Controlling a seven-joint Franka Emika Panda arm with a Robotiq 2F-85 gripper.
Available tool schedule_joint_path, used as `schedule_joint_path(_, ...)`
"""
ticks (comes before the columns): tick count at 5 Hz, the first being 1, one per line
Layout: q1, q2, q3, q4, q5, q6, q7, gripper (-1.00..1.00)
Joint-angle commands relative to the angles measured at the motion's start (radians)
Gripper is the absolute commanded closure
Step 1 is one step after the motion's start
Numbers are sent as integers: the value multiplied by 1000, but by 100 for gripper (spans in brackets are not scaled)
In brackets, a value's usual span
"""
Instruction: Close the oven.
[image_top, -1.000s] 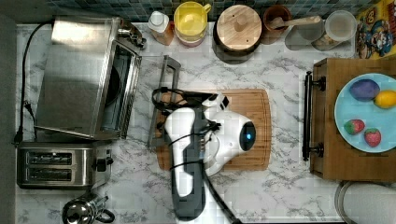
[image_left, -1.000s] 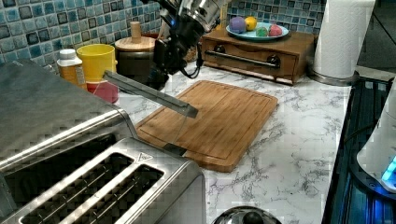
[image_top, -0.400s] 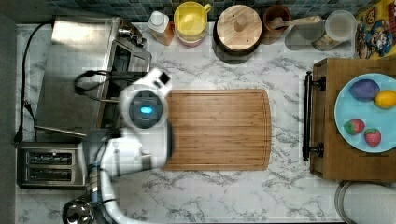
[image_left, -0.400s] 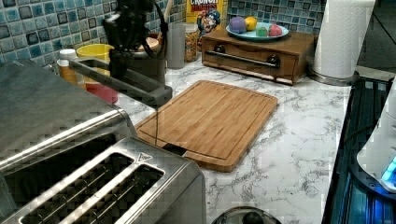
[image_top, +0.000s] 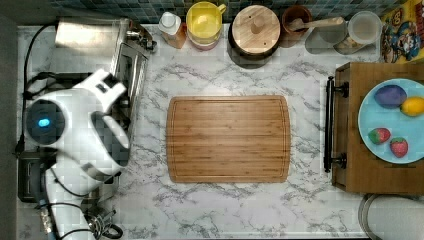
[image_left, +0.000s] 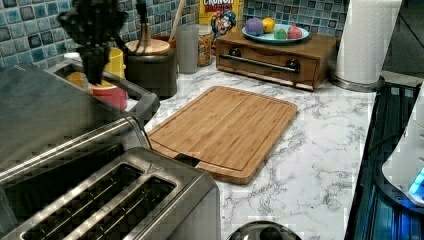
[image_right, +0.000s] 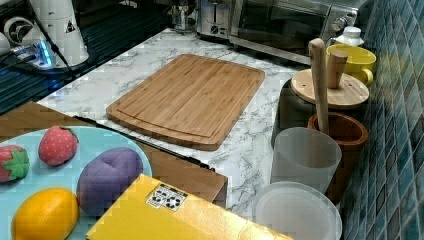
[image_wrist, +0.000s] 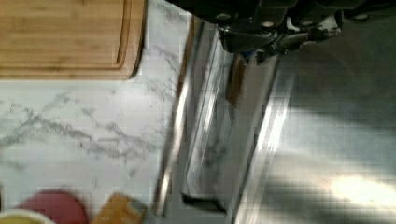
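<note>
The steel oven (image_top: 82, 55) stands at the top view's left, and my white arm (image_top: 75, 130) reaches over it. Its glass door (image_top: 131, 70) is swung up steeply against the oven front; whether it is fully shut does not show. In the left view my dark gripper (image_left: 95, 65) hangs just above the door's upper edge (image_left: 137, 97). The wrist view looks down on the handle bar (image_wrist: 177, 116), the door glass (image_wrist: 219, 140) and the oven top (image_wrist: 327, 140), with my gripper (image_wrist: 261, 51) right at the door's top edge. The right view has the oven (image_right: 290, 20) at the back.
A two-slot toaster (image_left: 115, 200) stands beside the oven. A bamboo cutting board (image_top: 227, 139) lies mid-counter. A yellow cup (image_top: 202, 20), a lidded pot (image_top: 256, 30) and jars line the back wall. A wooden drawer box (image_top: 350, 125) carries a plate of fruit (image_top: 375, 120).
My arm swung from above the cutting board to the top view's left, over the oven. The door went from standing partly open at a slant to standing steeply against the oven front.
</note>
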Motion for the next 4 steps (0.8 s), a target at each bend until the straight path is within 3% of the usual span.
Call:
schedule_joint_path(1,33,-112,-56,101,-9,-11,70,100)
schedule_joint_path(2,-33,-217,-21,32,110,24,-10,100)
schedule_joint_path(4,-33,-217,-21,32,110,24,-10,100)
